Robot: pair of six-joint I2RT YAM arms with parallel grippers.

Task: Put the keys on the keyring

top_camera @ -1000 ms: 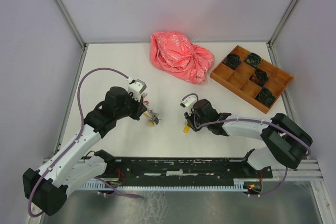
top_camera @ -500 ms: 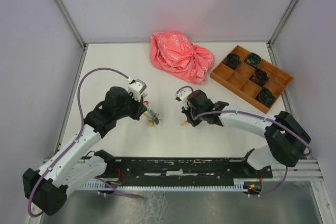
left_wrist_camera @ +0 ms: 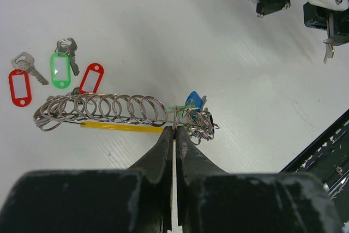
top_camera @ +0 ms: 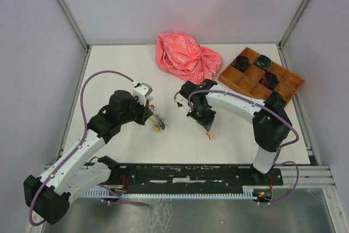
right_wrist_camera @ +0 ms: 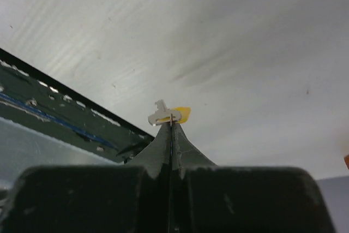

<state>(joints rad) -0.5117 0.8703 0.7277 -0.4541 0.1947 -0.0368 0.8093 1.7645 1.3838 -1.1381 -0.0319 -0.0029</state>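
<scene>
My left gripper (left_wrist_camera: 175, 128) is shut on the thin keyring (left_wrist_camera: 175, 115), seen edge-on with a short green stretch. A blue-tagged key (left_wrist_camera: 193, 102) hangs at it beside a tangle of small loops. Left of the grip runs a row of silver wire loops (left_wrist_camera: 103, 110) over a yellow strip. Loose on the table lie a red-tagged key (left_wrist_camera: 20, 87), a green-tagged key (left_wrist_camera: 61, 70) and a second red tag (left_wrist_camera: 91, 77). My right gripper (right_wrist_camera: 171, 125) is shut on a silver key with a yellow tag (right_wrist_camera: 170, 115); from above it (top_camera: 208, 129) hangs right of the left gripper (top_camera: 155, 117).
A crumpled pink bag (top_camera: 188, 58) lies at the back middle. A wooden compartment tray (top_camera: 260, 80) holding dark objects stands at the back right. A black rail (top_camera: 191, 174) runs along the table's near edge between the arm bases.
My right gripper has shut on the yellow-tagged key and carried it to the right while the arm swung round. The left arm and keyring have stayed still.
</scene>
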